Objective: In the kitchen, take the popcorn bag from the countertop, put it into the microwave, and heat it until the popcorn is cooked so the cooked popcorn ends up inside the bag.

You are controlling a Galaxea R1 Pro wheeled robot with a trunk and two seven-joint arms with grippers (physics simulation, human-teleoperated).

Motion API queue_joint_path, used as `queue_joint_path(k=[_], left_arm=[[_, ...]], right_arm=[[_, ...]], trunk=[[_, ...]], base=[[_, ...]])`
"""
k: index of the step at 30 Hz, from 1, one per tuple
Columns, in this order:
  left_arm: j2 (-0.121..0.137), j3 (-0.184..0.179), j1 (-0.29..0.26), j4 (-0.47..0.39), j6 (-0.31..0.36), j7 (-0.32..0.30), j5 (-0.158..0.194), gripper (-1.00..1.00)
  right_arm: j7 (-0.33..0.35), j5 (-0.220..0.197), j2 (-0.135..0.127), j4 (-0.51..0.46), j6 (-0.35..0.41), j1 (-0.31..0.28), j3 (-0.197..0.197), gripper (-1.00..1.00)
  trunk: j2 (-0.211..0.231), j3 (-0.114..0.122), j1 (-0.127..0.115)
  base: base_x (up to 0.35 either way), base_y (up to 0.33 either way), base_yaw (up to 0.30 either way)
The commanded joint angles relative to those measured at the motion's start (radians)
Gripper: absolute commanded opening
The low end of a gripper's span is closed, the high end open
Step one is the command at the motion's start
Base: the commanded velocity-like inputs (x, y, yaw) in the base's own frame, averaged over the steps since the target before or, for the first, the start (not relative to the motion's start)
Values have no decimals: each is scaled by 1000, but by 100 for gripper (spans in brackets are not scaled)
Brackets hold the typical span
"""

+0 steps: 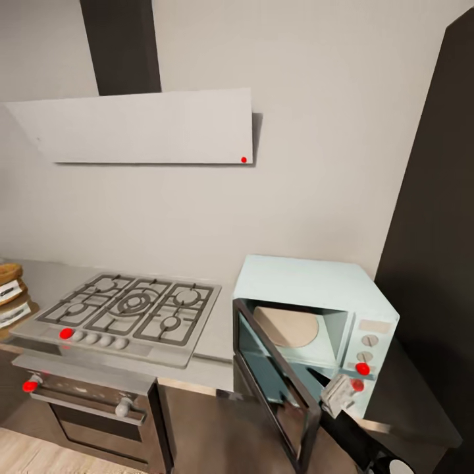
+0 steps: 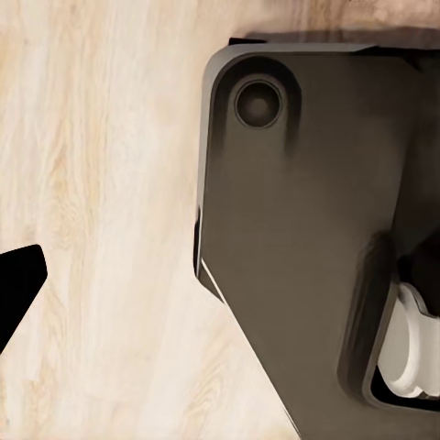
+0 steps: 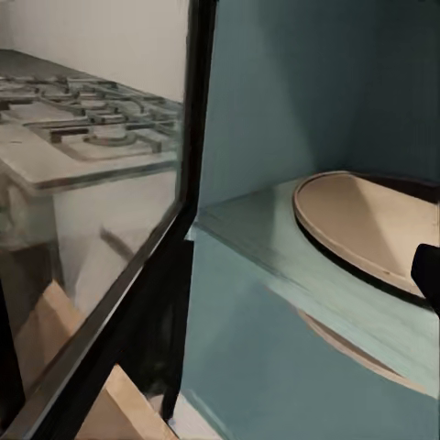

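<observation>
Head view, microwave (image 1: 309, 289): on countertop (image 1: 204, 368) at right, just beside gas hob (image 1: 131, 309); door (image 1: 276, 388) swung wide open; round tan turntable (image 1: 286, 327) inside, nothing on it.
Head view, panel: knobs on microwave's right side, red marker dot there.
Head view, right gripper (image 1: 340, 394): pale, at lower right, just in front of panel & door edge; fingers hidden, can't tell if apart or together.
Head view, far left: tan sacks w/ white labels (image 1: 10, 289) at frame edge, cut off, likely the popcorn bag; well apart from microwave.
Head view, rest: hood (image 1: 138, 125) on wall above hob; steel oven (image 1: 92, 401) below hob.
Left wrist view: wood floor (image 2: 101, 229), dark robot base (image 2: 293, 229); black finger tip (image 2: 18, 284) at edge, grip state can't tell.
Right wrist view: glass door (image 3: 101, 229) open, mint interior (image 3: 302, 92), turntable (image 3: 367, 220) bare; hob seen thru glass; dark finger tip (image 3: 428, 270) at edge.
</observation>
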Motion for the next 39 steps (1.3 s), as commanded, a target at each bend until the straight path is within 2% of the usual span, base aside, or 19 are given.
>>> queue_joint_path(k=[1, 20, 28, 39], left_arm=[[0, 5, 0, 0, -1, 1, 1, 100], [0, 5, 0, 0, -1, 1, 1, 100], [0, 5, 0, 0, -1, 1, 1, 100], [0, 5, 0, 0, -1, 1, 1, 100]], right_arm=[[2, 1, 0, 1, -4, 0, -1, 100], [-2, 1, 2, 1, -4, 0, -1, 100], [-3, 1, 2, 3, -4, 0, -1, 100], [-26, 1, 2, 3, -4, 0, -1, 100]], trunk=[[0, 1, 0], [0, 19, 0], [0, 27, 0], [0, 38, 0]], base=[[0, 0, 204], [-2, 0, 204], [-259, 0, 205], [-25, 0, 205]])
